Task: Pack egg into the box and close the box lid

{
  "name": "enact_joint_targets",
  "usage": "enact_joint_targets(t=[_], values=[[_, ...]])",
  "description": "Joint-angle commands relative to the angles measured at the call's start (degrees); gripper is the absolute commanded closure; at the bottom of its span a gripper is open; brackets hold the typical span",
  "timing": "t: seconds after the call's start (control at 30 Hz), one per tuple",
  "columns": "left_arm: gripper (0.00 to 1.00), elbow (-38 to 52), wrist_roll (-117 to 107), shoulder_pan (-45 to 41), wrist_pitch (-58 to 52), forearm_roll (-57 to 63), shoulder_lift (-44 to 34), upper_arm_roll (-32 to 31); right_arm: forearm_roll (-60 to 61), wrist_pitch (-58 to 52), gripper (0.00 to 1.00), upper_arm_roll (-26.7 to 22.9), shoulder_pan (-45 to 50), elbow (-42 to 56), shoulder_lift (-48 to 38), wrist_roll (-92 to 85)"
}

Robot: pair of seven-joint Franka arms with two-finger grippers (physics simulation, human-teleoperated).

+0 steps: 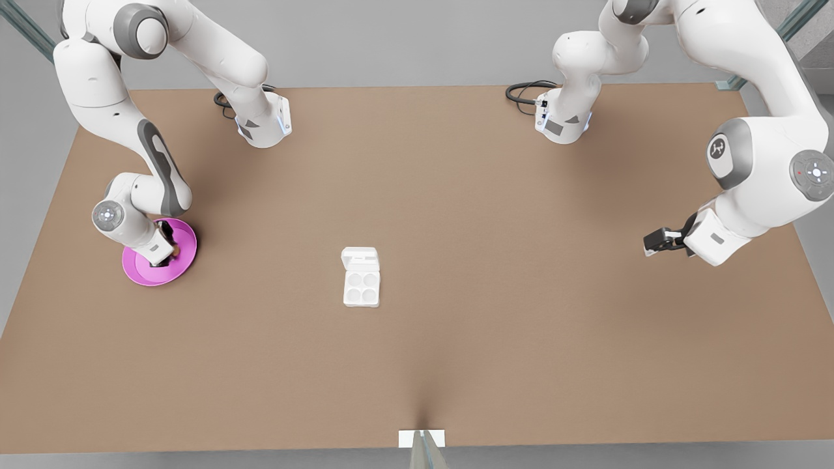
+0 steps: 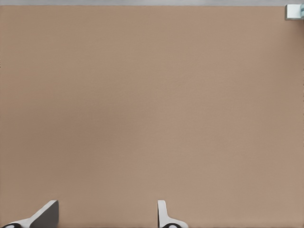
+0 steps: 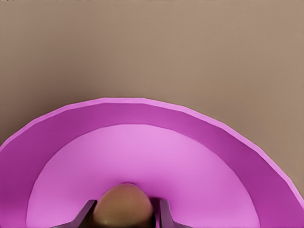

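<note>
Down on the pink plate (image 1: 144,272), at the front view's left, the right pincer (image 3: 124,219) clasps the egg (image 3: 124,205). Mid-worktop (image 1: 456,195) sits the box (image 1: 361,288), its box lid (image 1: 360,258) flung open. The left pincer (image 1: 653,242) waits apart, fingers (image 2: 163,214) wide.

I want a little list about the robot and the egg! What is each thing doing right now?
egg: tan-brown, on the pink plate, between the right gripper's fingers
pink plate: on the table at the front view's left
right gripper: down on the plate, shut on the egg
box: white carton mid-table, four cups empty
box lid: open, lying flat behind the cups
left gripper: open, empty, waits above bare table at the front view's right
table: brown
</note>
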Motion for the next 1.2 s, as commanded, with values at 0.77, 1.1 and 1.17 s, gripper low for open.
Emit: enact_joint_targets(t=[0.77, 1.1, 1.17], values=[[0.0, 0.02, 0.04, 0.0, 0.0, 0.0, 0.0, 0.0, 0.7, -0.09, 0.45, 0.52, -1.49, 0.35, 0.14, 0.0], [0.0, 0.02, 0.04, 0.0, 0.0, 0.0, 0.0, 0.0, 9.14, -13.44, 0.44, 12.29, -6.14, 7.99, -0.56, 0.09], [0.0, 0.02, 0.04, 0.0, 0.0, 0.0, 0.0, 0.0, 15.2, -16.7, 0.44, 12.74, -1.05, 12.3, -0.3, 1.05]])
